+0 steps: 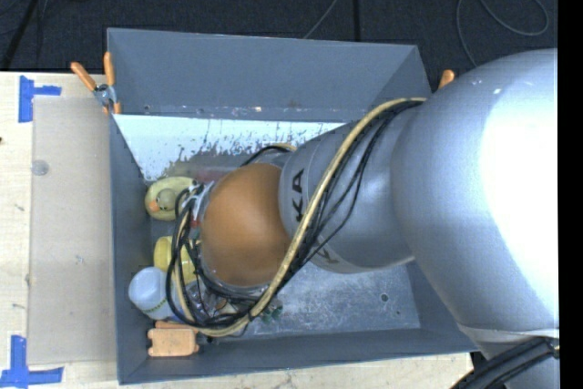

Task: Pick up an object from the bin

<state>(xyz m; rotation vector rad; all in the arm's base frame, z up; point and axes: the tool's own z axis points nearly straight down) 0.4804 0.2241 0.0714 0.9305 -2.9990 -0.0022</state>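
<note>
Camera view: the silver arm (474,196) comes in from the right. Its orange-brown dome cover (239,228) sits low over the left half of the grey metal bin (264,87), with black and yellow cables (314,196) looped round it. The gripper is buried under that cover, so wide or narrow, I can't tell, and I can't say which piece it's on.

Poking out along the left wall:
- a yellow-green rounded toy (164,199) at the back
- a yellow lump (167,252), half behind the cables
- a pale blue-white round thing (147,290)
- a flat orange block (173,341) in the front-left corner

Whatever lies under the cover is hidden.
</note>
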